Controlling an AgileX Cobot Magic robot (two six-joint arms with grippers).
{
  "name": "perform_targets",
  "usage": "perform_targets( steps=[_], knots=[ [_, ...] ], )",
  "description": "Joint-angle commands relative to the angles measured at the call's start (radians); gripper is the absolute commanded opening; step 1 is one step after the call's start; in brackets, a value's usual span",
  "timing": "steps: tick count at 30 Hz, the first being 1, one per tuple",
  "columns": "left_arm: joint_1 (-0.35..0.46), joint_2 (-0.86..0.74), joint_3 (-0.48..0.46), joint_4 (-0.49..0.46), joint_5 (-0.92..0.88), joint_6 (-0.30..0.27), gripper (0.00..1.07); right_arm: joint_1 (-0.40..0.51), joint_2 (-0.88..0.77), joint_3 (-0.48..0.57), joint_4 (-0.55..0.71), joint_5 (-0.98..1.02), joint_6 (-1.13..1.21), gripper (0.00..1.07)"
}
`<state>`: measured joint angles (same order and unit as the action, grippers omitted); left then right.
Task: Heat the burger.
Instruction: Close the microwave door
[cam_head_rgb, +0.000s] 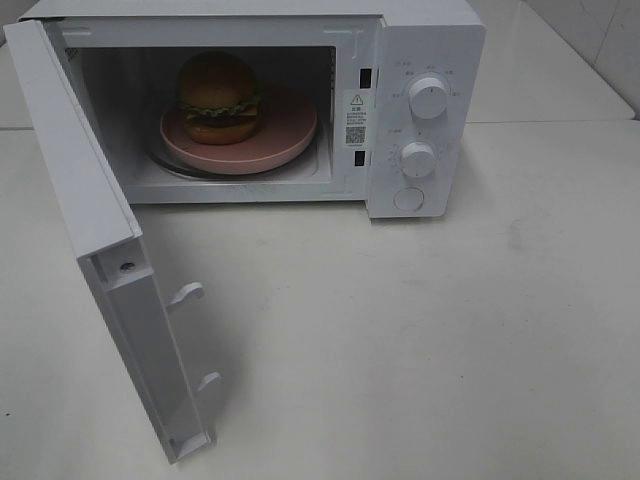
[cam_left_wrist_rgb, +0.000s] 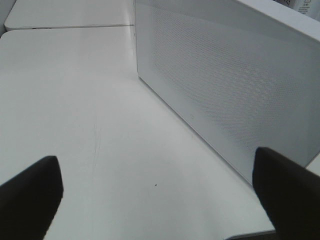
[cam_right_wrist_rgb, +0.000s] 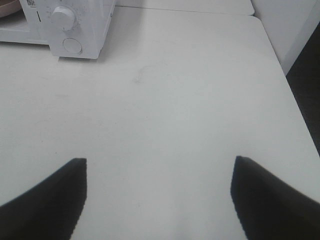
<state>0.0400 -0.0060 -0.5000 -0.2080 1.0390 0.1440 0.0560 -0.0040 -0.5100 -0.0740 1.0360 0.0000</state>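
Well away from left gripper (cam_left_wrist_rgb: 156, 200) and right gripper (cam_right_wrist_rgb: 158, 200), burger (cam_head_rgb: 220, 97) sits in microwave (cam_head_rgb: 450, 50).

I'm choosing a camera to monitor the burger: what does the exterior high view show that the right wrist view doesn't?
Only exterior high: the burger inside the microwave, and its swung-open door. Only right wrist: the open, empty right gripper. Both: the white table, the lower knob and the round button.
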Motion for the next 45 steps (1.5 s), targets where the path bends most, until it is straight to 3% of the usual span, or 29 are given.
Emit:
perform_targets(
  steps=[1, 45],
  knots=[
    [0.001, -0.022, 0.003, -0.002, -0.010, -0.002, 0.98, -0.008, -0.027, 0.004, 0.004, -0.007, 0.007, 0.76],
    [0.001, -0.022, 0.003, -0.025, -0.013, -0.002, 0.98, -0.008, -0.027, 0.004, 0.004, -0.007, 0.007, 0.76]
  ],
)
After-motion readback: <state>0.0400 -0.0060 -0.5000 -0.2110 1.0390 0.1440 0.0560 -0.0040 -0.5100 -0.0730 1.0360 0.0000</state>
